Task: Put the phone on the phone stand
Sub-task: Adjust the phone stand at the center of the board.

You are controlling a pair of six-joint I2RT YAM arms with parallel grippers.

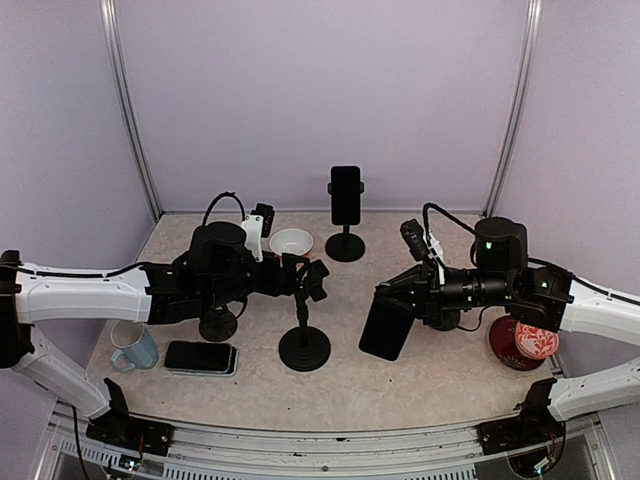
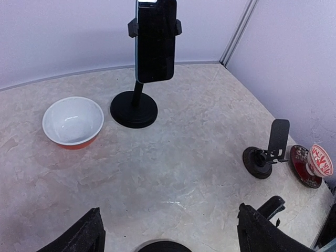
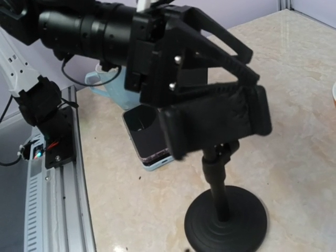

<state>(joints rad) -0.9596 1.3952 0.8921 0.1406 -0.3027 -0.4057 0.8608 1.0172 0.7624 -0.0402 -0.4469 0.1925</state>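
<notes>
The empty phone stand stands mid-table, a black pole on a round base with a wide clamp on top. My left gripper has its jaws set wide beside that clamp. In the left wrist view its fingers and the base's edge show. To the right of the stand hangs a black phone, tilted above the table, with my right gripper shut on its upper end. The right wrist view shows neither that phone nor its own fingers.
A second stand at the back holds a black phone. A white bowl sits left of it. A phone in a pale blue case lies flat front left beside a blue mug. A red cup and small stand stand right.
</notes>
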